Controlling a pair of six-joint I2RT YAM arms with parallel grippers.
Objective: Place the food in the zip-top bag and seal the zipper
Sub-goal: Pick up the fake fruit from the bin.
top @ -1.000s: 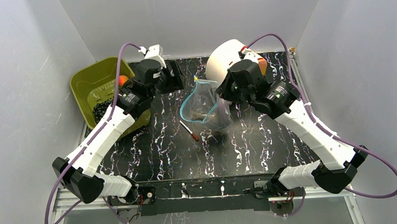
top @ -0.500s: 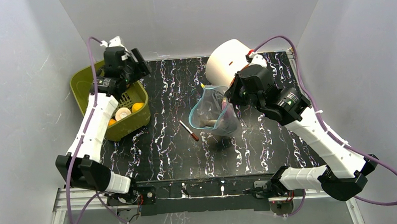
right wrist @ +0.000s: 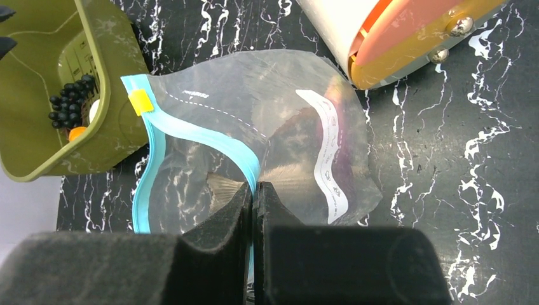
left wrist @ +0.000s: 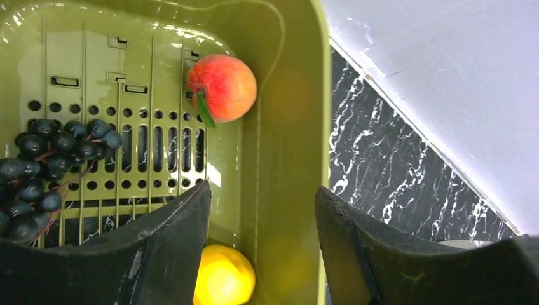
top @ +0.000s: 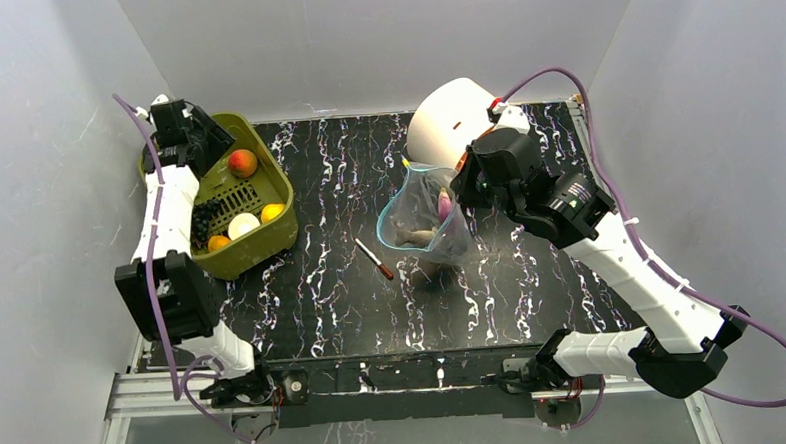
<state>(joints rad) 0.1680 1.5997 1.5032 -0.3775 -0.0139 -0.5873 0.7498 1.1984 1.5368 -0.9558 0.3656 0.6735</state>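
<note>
The clear, crinkly zip-top bag (right wrist: 299,76) with its blue zipper (right wrist: 156,136) is in the middle of the black table (top: 301,276), its mouth pinched by the closed right gripper (right wrist: 253,190). The print on its white label (right wrist: 330,159) is too tiny to read. The left gripper (left wrist: 262,216) hangs open over the green basket (left wrist: 279,127).

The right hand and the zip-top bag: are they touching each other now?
Touching. The right wrist view shows the right hand shut on the zip-top bag, pinching its mouth edge at the teal-blue zipper with no gap.
</note>
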